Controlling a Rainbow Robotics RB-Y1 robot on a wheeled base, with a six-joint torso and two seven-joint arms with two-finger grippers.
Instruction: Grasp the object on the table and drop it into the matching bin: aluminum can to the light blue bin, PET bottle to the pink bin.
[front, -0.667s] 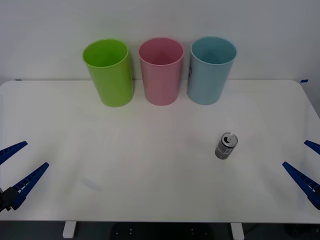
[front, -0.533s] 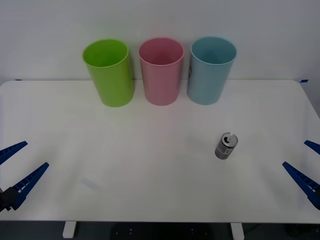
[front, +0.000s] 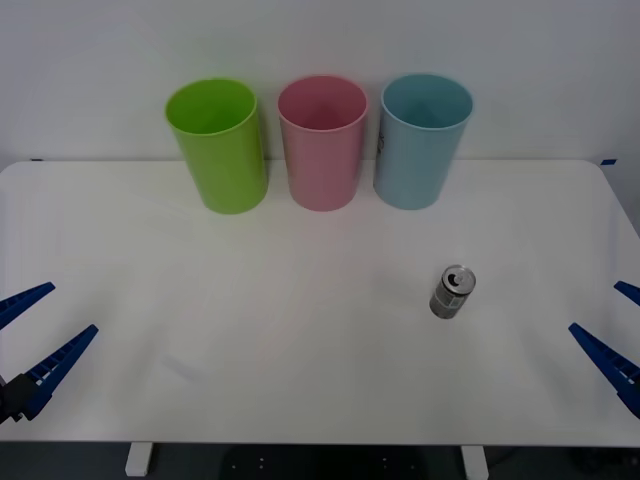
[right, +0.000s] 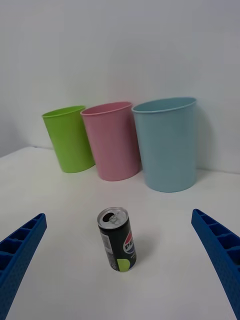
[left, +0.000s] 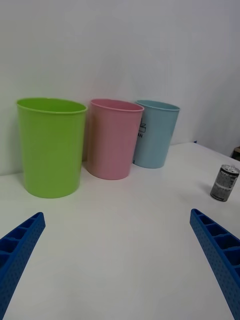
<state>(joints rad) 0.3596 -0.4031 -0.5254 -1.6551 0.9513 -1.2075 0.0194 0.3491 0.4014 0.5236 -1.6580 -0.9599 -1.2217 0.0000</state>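
Standing can (right: 118, 239) ahead of right claw (right: 120, 280)

Lime green bin (left: 51, 146), pink bin (left: 113, 138), light blue bin (left: 154, 133), aluminum can (left: 224, 183)

I see a lime green bin (front: 218, 146) standing upright at the far side, just left of the middle one in the row of three and apart from it, its open mouth round and its tapered body backed by a plain white wall (front: 560, 60).
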